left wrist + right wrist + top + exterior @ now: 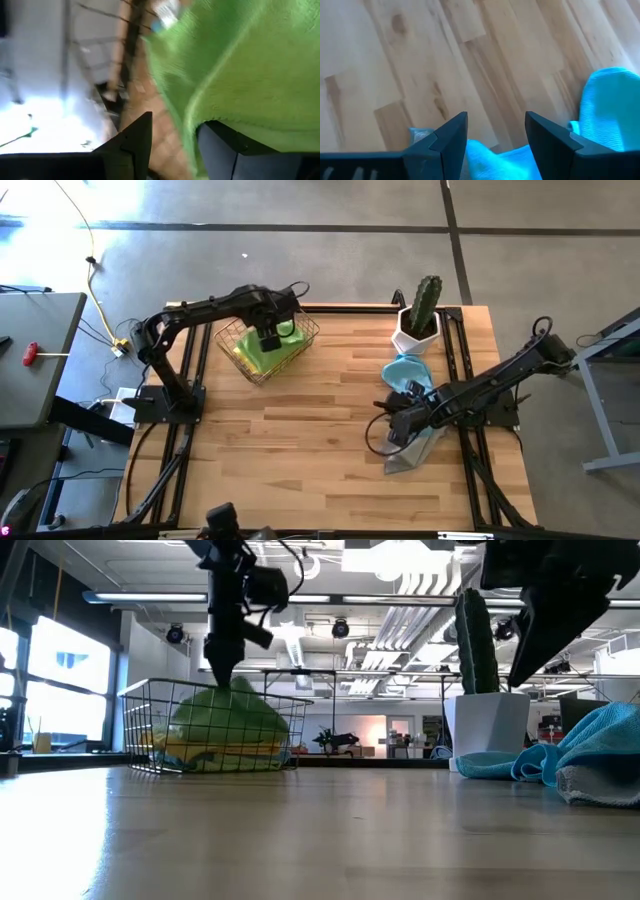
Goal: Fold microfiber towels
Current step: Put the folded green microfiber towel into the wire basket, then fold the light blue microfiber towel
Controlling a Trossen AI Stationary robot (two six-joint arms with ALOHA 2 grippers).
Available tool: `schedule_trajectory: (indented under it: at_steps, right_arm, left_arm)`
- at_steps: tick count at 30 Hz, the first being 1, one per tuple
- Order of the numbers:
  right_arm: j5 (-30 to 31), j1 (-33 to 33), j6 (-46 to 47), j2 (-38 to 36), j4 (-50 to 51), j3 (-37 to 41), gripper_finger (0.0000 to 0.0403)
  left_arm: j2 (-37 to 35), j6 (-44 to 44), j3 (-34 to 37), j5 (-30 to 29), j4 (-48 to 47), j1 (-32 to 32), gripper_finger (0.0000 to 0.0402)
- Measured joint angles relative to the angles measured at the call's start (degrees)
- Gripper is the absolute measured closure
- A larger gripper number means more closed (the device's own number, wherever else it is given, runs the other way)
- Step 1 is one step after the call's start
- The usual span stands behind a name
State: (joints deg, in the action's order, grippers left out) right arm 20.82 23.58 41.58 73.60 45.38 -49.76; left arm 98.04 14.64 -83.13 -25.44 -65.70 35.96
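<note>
High view: we list a wooden table (300, 440) with a wire basket (232, 343) near its far left part, holding a lime green towel (268, 356). We note the left gripper (270, 338) directly over the basket, above the green cloth. On the right half we record a potted cactus (424, 305) in a white pot, a light blue towel (407, 370) on the table just in front of it, and a grey towel (415, 452) nearer the front edge. We place the right gripper (400, 427) well above the blue and grey cloths.

Low view: we see the left gripper (222, 670) pointing straight down, its tip at the top of the green towel (225, 715) heaped in the basket (140, 730), with yellow cloth (215, 752) showing beneath the green. The blue towel (560, 755) lies rumpled at the right beside the cactus pot (485, 725).

Left wrist view: we find green cloth (240, 65) filling most of the frame and lying over one dark finger (245, 155), while the other finger (132, 145) stands clear of it. The jaws are apart; whether the cloth is pinched or merely draped we cannot tell, as the view is blurred.

Right wrist view: we log the two fingers (452, 137) spread apart with nothing between them, bare wood (445, 60) ahead, and blue cloth (612, 107) beside and beneath the fingertips.
</note>
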Motion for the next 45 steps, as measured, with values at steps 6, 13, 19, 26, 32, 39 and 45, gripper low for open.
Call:
schedule_trajectory:
  at_steps: [6, 13, 19, 26, 32, 39, 45]
  right_arm:
    - [0.02, 2.1, 0.58, 0.0, -0.21, 0.0, 0.021]
    - [0.3, 2.09, 1.97, 0.0, 0.64, 0.0, 0.021]
    - [1.21, 0.94, 11.91, 0.0, 11.03, 0.0, 0.021]
    - [-2.68, -0.18, 22.88, 0.0, 17.75, 0.0, 0.021]
    - [-9.01, 0.93, 27.8, 0.0, 14.91, 0.0, 0.021]
    - [-9.16, 0.83, 24.2, 0.0, 12.63, 0.0, 0.021]
    - [-9.18, 0.83, 24.06, 0.0, 11.88, 0.0, 0.021]
  left_arm:
    - [0.04, -5.35, 6.47, -0.79, 0.18, 1.44, 0.0264]
    - [0.04, -8.13, 7.87, -6.14, 2.46, 0.78, 0.0269]
    - [-2.27, -9.48, 4.68, 4.47, 2.69, -2.96, 0.027]
    - [-6.39, -16.38, 3.86, 15.73, 5.79, -13.42, 0.0271]
    - [-6.56, -20.13, 3.91, 15.94, 12.7, -24.77, 0.0271]
    - [-6.01, -17.67, 3.91, 16.01, 25.73, -37.56, 0.0271]
    - [-6.01, -20.78, 3.91, 15.34, 30.87, -44.82, 0.0271]
